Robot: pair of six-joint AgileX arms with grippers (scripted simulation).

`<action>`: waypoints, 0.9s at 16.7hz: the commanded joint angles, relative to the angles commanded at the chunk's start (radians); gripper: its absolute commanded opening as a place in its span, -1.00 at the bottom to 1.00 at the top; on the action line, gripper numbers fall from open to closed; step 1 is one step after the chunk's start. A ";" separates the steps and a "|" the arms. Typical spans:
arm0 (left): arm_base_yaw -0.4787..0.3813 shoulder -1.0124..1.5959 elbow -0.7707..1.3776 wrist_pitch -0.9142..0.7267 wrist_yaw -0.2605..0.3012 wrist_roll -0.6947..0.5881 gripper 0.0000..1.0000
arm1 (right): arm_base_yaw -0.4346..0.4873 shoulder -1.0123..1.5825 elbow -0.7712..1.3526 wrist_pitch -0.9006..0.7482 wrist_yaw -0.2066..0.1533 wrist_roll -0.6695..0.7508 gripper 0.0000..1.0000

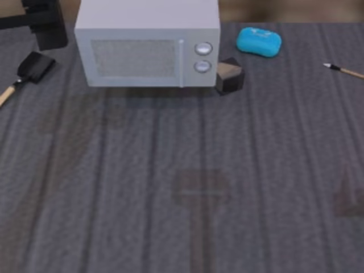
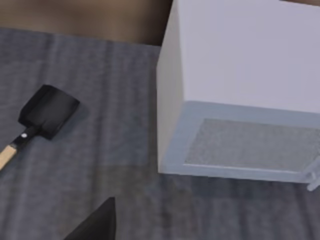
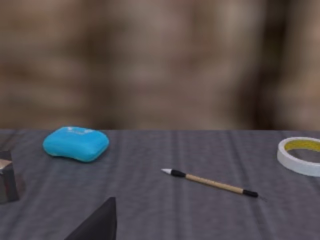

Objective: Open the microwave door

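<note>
Microwave (image 1: 148, 42) at 12 o'clock on dark grey ribbed table (image 1: 170, 187), just left of centre, far edge. Microwave door (image 1: 135, 58) shut flush, mesh window facing 6 o'clock, slim handle bar (image 1: 182, 61) beside two silver knobs (image 1: 203, 57). Small dark cube (image 1: 229, 75) touching right side. Blue pad (image 1: 259, 41) at 1 o'clock; brush pen (image 1: 344, 70) at 2 o'clock; black spatula (image 1: 31, 71) at 10 o'clock. White tape roll (image 3: 301, 155) near brush pen in right wrist view. Blurred brown wall (image 3: 160, 60) beyond table. Only left gripper partly visible from above, at top left corner; finger state of both: cannot tell.
</note>
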 joint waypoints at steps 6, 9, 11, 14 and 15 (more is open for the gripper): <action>-0.167 0.588 0.632 -0.316 -0.079 -0.157 1.00 | 0.000 0.000 0.000 0.000 0.000 0.000 1.00; -0.234 0.836 0.883 -0.451 -0.112 -0.218 1.00 | 0.000 0.000 0.000 0.000 0.000 0.000 1.00; -0.269 0.967 1.010 -0.525 -0.129 -0.249 1.00 | 0.000 0.000 0.000 0.000 0.000 0.000 1.00; -0.303 1.093 1.132 -0.601 -0.147 -0.279 1.00 | 0.000 0.000 0.000 0.000 0.000 0.000 1.00; -0.309 1.114 1.153 -0.615 -0.150 -0.284 1.00 | 0.000 0.000 0.000 0.000 0.000 0.000 1.00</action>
